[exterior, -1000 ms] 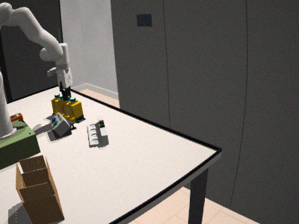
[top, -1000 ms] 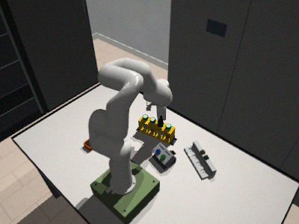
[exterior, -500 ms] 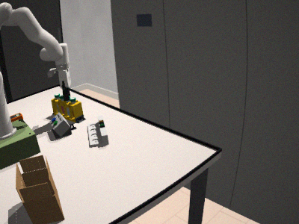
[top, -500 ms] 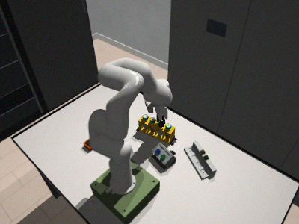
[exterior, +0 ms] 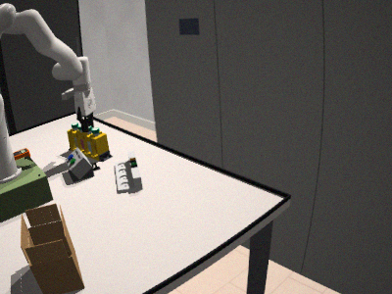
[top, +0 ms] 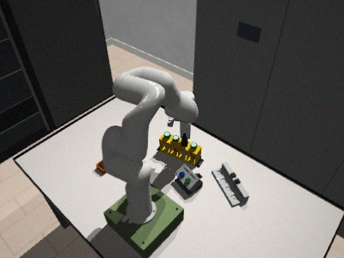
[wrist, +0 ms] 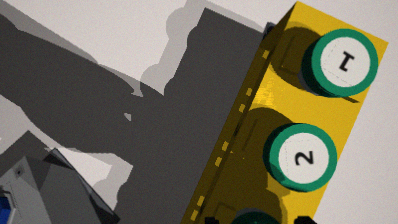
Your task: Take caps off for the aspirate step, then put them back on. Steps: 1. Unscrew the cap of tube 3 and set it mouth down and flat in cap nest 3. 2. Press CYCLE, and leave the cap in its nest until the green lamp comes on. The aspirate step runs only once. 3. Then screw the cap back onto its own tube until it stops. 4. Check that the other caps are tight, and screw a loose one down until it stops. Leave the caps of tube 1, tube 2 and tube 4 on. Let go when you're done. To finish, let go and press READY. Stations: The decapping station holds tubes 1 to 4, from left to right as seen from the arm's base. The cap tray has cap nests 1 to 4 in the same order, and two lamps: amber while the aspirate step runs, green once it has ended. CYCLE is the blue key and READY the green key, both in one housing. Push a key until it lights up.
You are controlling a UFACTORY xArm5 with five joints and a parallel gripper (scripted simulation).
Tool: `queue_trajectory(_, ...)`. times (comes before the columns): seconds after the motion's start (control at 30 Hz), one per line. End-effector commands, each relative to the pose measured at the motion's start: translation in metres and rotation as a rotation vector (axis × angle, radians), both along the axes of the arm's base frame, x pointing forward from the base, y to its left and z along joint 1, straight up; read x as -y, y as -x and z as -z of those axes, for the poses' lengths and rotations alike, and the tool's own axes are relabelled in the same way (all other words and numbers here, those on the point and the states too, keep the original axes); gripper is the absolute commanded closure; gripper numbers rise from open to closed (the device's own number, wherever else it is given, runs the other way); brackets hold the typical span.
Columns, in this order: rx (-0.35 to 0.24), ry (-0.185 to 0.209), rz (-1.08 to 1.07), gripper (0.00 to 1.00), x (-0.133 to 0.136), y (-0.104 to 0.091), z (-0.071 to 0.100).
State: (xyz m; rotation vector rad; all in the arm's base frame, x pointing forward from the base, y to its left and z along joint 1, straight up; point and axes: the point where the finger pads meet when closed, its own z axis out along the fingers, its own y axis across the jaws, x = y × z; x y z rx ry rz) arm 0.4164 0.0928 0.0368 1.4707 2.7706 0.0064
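The yellow decapping station (top: 181, 148) holds several tubes with green-rimmed caps. In the wrist view, cap 1 (wrist: 344, 62) and cap 2 (wrist: 302, 157) sit on their tubes. Cap 3 (wrist: 255, 218) just shows at the bottom edge, between my two dark fingertips. My gripper (top: 184, 139) stands straight down over tube 3, with its fingers around the cap, slightly apart and open. It also shows in the exterior view (exterior: 85, 124) above the station (exterior: 88, 141). The grey cap tray (top: 230, 183) lies to the right with its nests empty. The key housing (top: 187, 180) carries the blue key (top: 181, 175) and the green key (top: 187, 181).
A cardboard box (exterior: 49, 250) stands near the table's front edge. A small orange object (top: 101, 165) lies beside the arm's green base (top: 144, 219). Dark cabinets stand behind the table.
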Motion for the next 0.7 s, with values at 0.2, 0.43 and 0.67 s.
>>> queue_trajectory(0.2,0.003,-0.002,0.596,0.54,-0.0003,-0.0011,-0.001)
queue_trajectory(0.43,0.003,-0.005,0.918,0.54,-0.0003,-0.0011,-0.001)
queue_trajectory(0.67,0.003,-0.007,1.211,0.54,-0.0003,-0.0011,-0.001)
